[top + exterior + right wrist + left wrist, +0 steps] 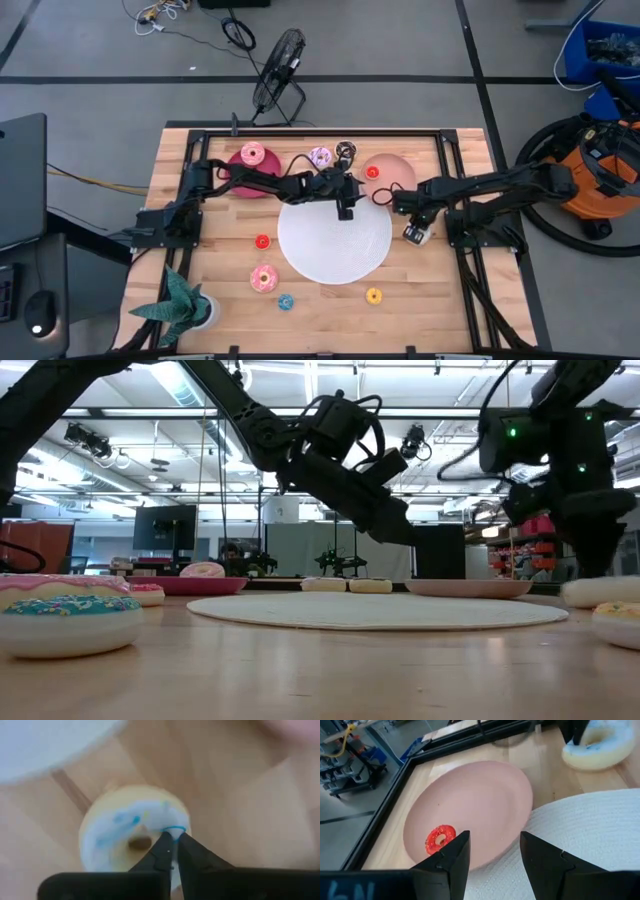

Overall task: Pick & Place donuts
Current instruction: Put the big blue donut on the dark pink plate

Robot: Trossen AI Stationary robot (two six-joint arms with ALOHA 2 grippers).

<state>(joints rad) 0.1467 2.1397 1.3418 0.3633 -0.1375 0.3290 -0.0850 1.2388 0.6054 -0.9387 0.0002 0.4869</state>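
My right gripper points down, shut, over the white frosted donut, which lies flat on the wood just right of the big white disc. The donut also shows in the right wrist view and the low view. My left gripper is open and empty above the disc's far edge, facing the salmon plate, which holds a tiny red donut. Lying elsewhere: a pink donut on the crimson plate, purple, chocolate, red, pink, blue, yellow. My right gripper's shut fingertips stand at the white donut's frosted top, on the ring just beside the hole. They come from above, pointing down. The donut lies flat on the table. I cannot tell whether the tips touch the frosting or hover just above it.
A potted plant stands at the table's near left corner. A black frame borders the table. A fan and cables lie on the floor beyond the far edge. Bare wood shows near the front edge between the small donuts.
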